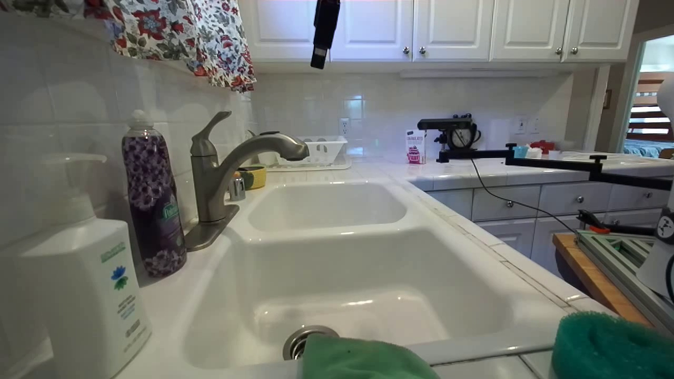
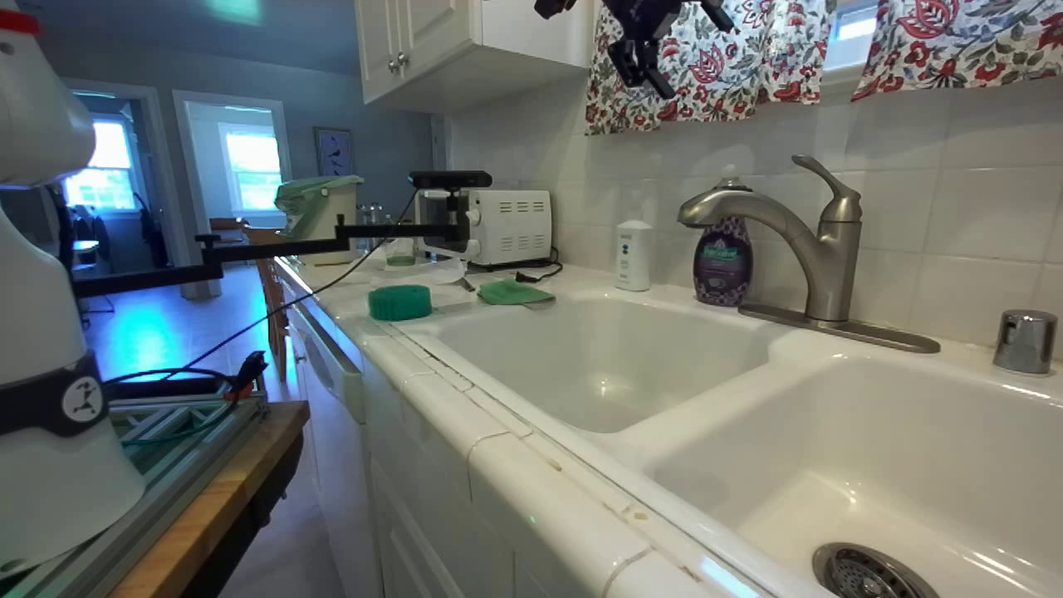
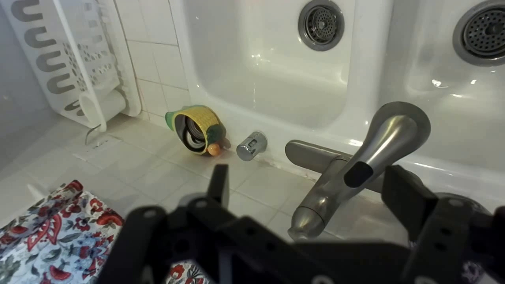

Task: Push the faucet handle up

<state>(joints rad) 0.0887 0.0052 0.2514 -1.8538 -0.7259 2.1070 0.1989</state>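
In an exterior view, the tall purple flower-patterned plastic bottle [image 1: 152,195] bears a green label [image 1: 170,210] whose lettering seems to begin "Pal"; the rest is too small to read. Near it, the white plastic pump-top dispenser [image 1: 87,295] carries green print, a blue-and-green flower emblem [image 1: 120,279] and finer lines below, all blurred. Farther back, the small white-and-pink carton [image 1: 415,147] has pink lettering too small to make out. A round white emblem [image 2: 83,400] marks the black band on the white robot base [image 2: 58,473].

The short, slim brushed-grey metal faucet handle [image 2: 835,189] sits atop the upright body of the brushed-grey metal faucet [image 2: 833,274], its free end tilted upward on the spout side in both exterior views. The black jaws hang higher up, apart from it; in the wrist view they stand wide apart, the faucet showing beyond the gap.

Only the wrist view shows two round metal drains [image 3: 321,25], against one in each exterior view, and looks into the yellow basket-textured holder [image 3: 205,120]. The white vented boxy appliance [image 2: 511,224] appears solely in an exterior view.
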